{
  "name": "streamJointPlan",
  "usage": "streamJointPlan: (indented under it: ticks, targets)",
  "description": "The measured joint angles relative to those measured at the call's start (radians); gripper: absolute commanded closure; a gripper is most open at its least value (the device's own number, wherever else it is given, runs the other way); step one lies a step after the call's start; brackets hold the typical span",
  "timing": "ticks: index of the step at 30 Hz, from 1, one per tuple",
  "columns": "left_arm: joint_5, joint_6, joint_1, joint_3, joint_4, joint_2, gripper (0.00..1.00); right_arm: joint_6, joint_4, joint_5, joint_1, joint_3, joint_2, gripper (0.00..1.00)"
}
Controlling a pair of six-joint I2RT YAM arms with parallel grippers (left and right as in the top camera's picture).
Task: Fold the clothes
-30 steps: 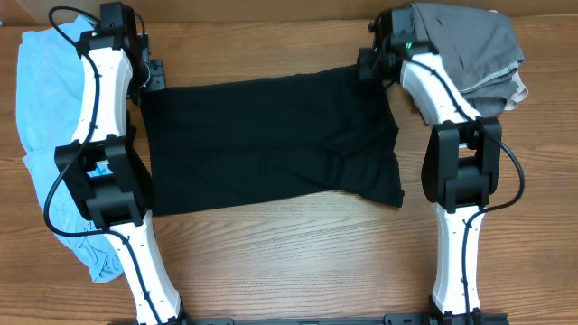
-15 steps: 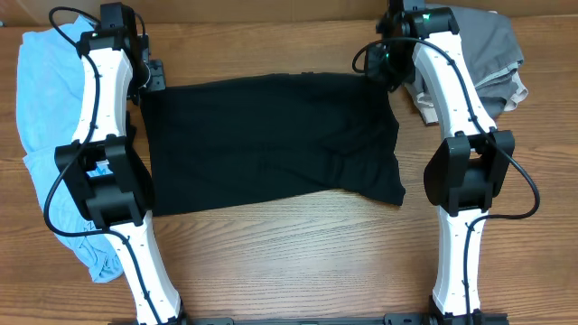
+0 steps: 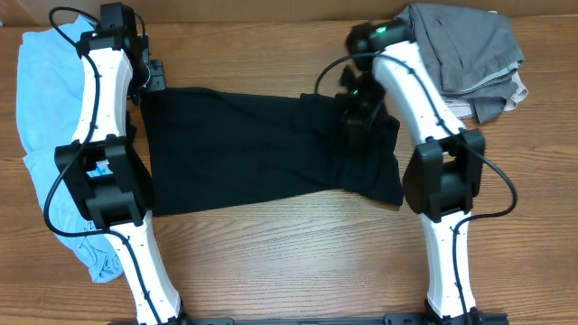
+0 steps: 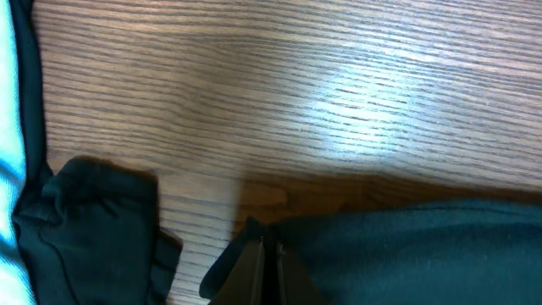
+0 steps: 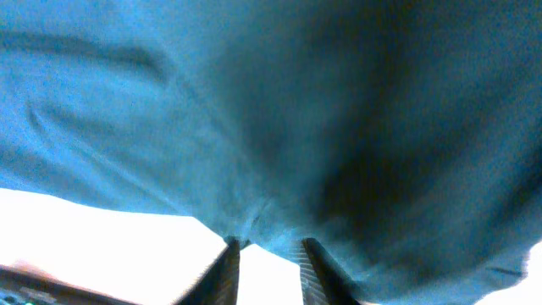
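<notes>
A black garment (image 3: 262,144) lies spread across the wooden table between the two arms. My left gripper (image 3: 149,86) is shut on its top left corner; the left wrist view shows the fingers (image 4: 269,254) closed together on the dark cloth (image 4: 423,254). My right gripper (image 3: 354,104) is opening to let go of the garment's top right corner, drawn in over the right part of the cloth. In the right wrist view the cloth (image 5: 339,127) lies below the parted fingertips (image 5: 267,250) and fills most of the frame.
A pile of light blue clothes (image 3: 36,90) lies along the left edge of the table. A heap of grey clothes (image 3: 474,50) sits at the back right. A bunched dark fold (image 4: 93,220) lies beside the left fingers.
My right gripper has lifted the garment's top right corner and carried it back toward me over the cloth. The left arm has not moved.
</notes>
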Motion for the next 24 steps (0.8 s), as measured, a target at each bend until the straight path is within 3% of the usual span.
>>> streamJointPlan:
  ticks: [5,11,17,24]
  targets:
    - [0.0,0.0,0.0,0.0,0.001,0.0,0.96,-0.001,0.0,0.002,0.026,-0.016,0.0,0.6]
    - [0.0,0.0,0.0,0.0,0.005,0.0,0.96,0.005,0.09,0.027,-0.006,0.05,-0.002,0.41]
    - [0.0,0.0,0.0,0.0,0.008,0.0,0.96,0.007,0.233,0.097,-0.04,0.045,-0.016,0.39]
    - [0.0,0.0,0.0,0.0,0.008,0.0,0.96,0.041,0.385,0.103,-0.116,-0.121,-0.023,0.39]
